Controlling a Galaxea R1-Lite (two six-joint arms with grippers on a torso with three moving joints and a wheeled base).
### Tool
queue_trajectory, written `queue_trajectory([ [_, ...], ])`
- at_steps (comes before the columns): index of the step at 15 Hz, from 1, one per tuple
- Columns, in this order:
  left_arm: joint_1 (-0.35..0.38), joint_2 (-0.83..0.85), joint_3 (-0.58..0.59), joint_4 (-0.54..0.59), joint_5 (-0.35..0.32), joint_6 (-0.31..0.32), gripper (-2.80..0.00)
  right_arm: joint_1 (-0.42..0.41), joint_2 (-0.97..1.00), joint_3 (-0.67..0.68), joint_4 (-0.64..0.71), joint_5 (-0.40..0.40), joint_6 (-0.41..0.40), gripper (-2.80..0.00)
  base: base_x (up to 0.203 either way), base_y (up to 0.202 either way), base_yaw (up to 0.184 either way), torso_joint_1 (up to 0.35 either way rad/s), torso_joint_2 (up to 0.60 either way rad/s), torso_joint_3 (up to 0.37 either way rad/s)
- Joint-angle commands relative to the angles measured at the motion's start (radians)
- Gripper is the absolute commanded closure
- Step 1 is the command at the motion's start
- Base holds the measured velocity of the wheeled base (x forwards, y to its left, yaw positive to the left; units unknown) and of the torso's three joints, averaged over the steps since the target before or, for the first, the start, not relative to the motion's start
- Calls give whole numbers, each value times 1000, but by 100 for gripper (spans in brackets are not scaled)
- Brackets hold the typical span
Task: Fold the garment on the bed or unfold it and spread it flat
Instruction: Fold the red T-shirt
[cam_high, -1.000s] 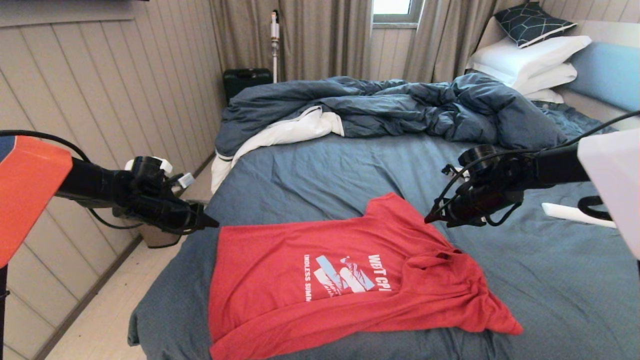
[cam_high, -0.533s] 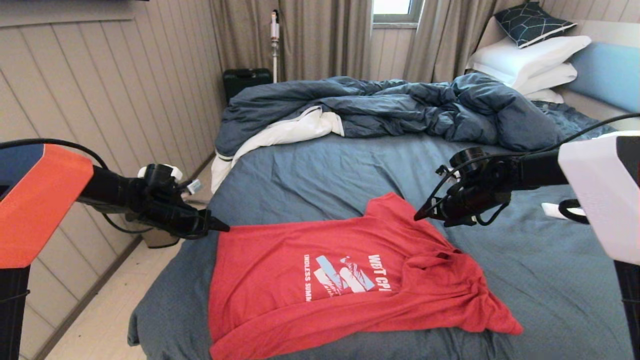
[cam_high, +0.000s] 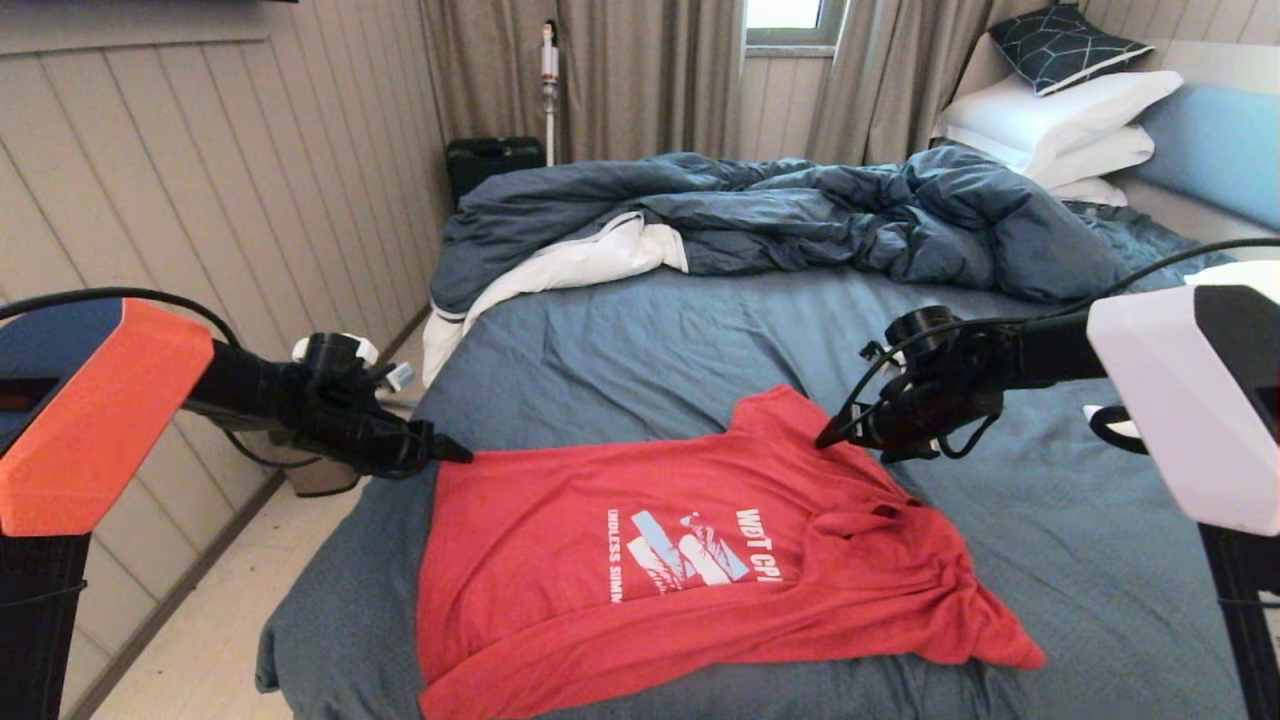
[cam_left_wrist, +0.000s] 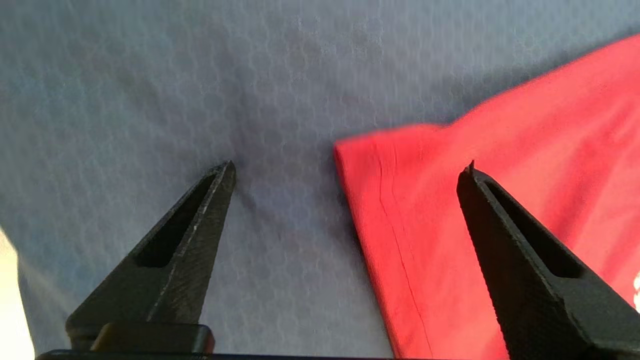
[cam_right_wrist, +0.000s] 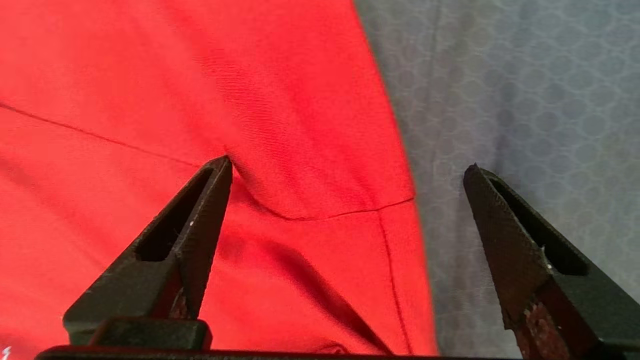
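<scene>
Left hand sits at the far-left corner of the garment, fingers spread wide, nothing gripped. Wrist view: one finger over the blue-grey sheet, the other over red cloth, w/ the hemmed corner lying between them. Right hand is at the far-right edge of the shirt, near the sleeve, also spread wide and holding nothing; its wrist view has one fingertip touching red fabric right by a seam, the other over bare sheet.

Garment = red tee, lying on the near part of the bed, print side up, white/light-blue chest print showing. Left portion fairly flat; right side, around the collar and near sleeve, is bunched and wrinkled. Rumpled dark blue duvet w/ white lining is piled further back, well apart from the shirt; white pillows at the far right.
</scene>
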Motion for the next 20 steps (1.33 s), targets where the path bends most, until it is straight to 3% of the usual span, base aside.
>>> queue_trajectory([
  [1,0,19,-4,-9,4,1,-280,0,6,1,3,1,1,-280,0,0,0,0,0,0],
  [3,0,38,-1,-47,35,3,-280,1,7,3,3,3,1,-280,0,0,0,0,0,0],
  [8,0,39,10,-64,39,11,-280,6,14,9,3,1,-1,-280,0,0,0,0,0,0],
  [9,0,39,12,-64,39,11,0,4,14,10,3,1,1,0,0,0,0,0,0,0],
  [20,-31,-83,154,-64,-18,-23,0,1,-22,67,1,3,2,0,0,0,0,0,0,0],
])
